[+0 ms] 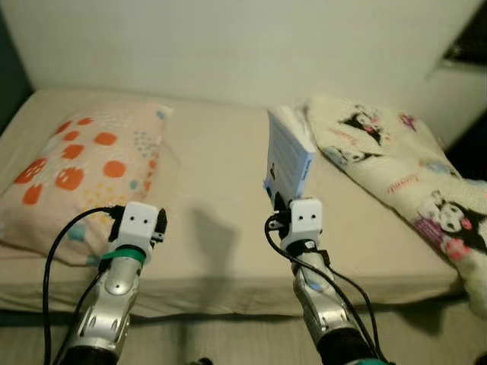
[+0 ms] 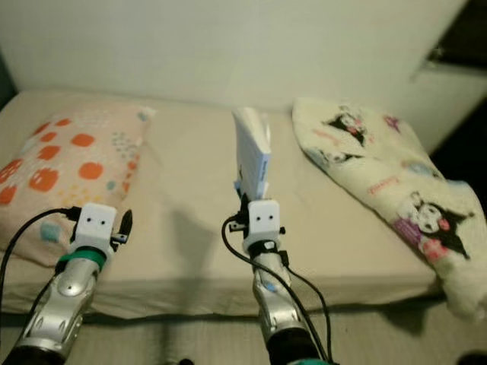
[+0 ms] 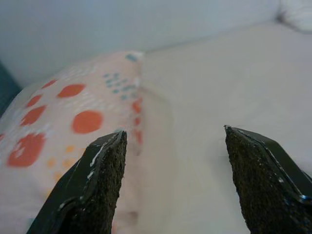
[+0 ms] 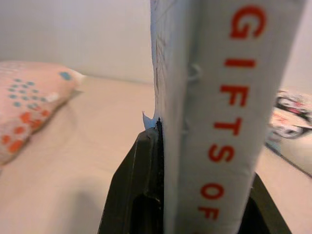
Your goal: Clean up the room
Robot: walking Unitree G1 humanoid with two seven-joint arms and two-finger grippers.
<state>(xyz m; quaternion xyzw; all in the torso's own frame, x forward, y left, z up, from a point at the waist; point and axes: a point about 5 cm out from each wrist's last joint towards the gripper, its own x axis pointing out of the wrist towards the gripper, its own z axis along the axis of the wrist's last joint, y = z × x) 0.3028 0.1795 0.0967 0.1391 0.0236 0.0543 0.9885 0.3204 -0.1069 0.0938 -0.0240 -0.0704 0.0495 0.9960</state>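
Observation:
A pale blue and white book (image 1: 288, 157) stands upright above the bed, held in my right gripper (image 1: 283, 199), which is shut on its lower edge. In the right wrist view its spine (image 4: 229, 117) carries red letters reading "GIFTS OF", with one black finger (image 4: 141, 180) pressed against the cover. My left gripper (image 3: 170, 146) is open with nothing between its fingers, hovering near the front edge of the bed beside the pillow (image 1: 84, 167).
A beige bed (image 1: 221, 190) spans the view against a pale wall. The pillow with orange dots lies at its left end. A cream cartoon-print blanket (image 1: 403, 167) is bunched at the right and hangs over the edge. A dark area lies at the far right.

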